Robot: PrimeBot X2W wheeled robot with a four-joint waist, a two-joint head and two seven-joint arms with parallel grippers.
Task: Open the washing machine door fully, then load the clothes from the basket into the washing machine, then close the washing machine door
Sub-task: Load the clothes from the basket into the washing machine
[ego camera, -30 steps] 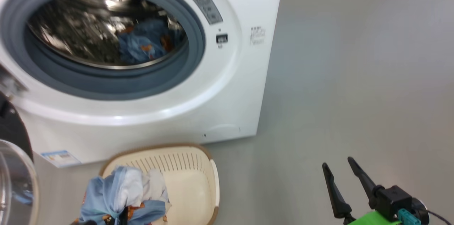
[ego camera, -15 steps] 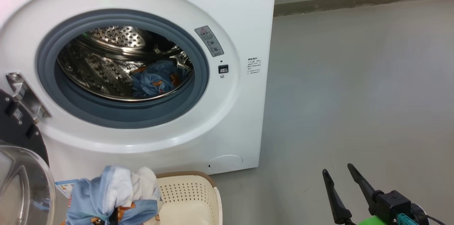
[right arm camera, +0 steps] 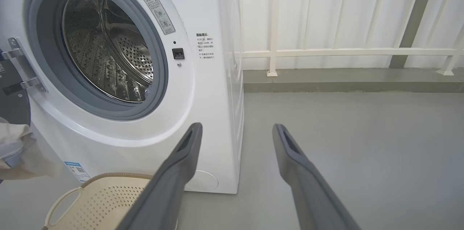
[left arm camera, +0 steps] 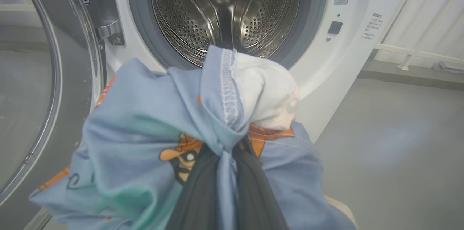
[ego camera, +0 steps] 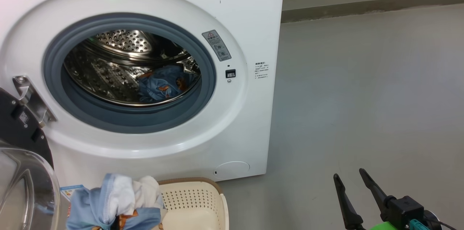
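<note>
Currently light-blue cartoon-print clothes (left arm camera: 145, 143), partly white, are pinched by left pincer (left arm camera: 226, 153) above the basket (ego camera: 195, 195); right pincer (ego camera: 348, 173) is held spread. Clothes are raised versus a second ago.

Place: a bare laundry corner, perhaps a balcony (cannot tell).
Appliance: white front-loading washing machine (ego camera: 235, 23), left of the head view.
Floor: smooth grey floor (ego camera: 362, 95), right side.
Backdrop: white railing (right arm camera: 344, 52) on a grey kerb (right arm camera: 344, 82), top of the right wrist view.
Laundry gear: cream basket (right arm camera: 108, 201), lower left.
</note>
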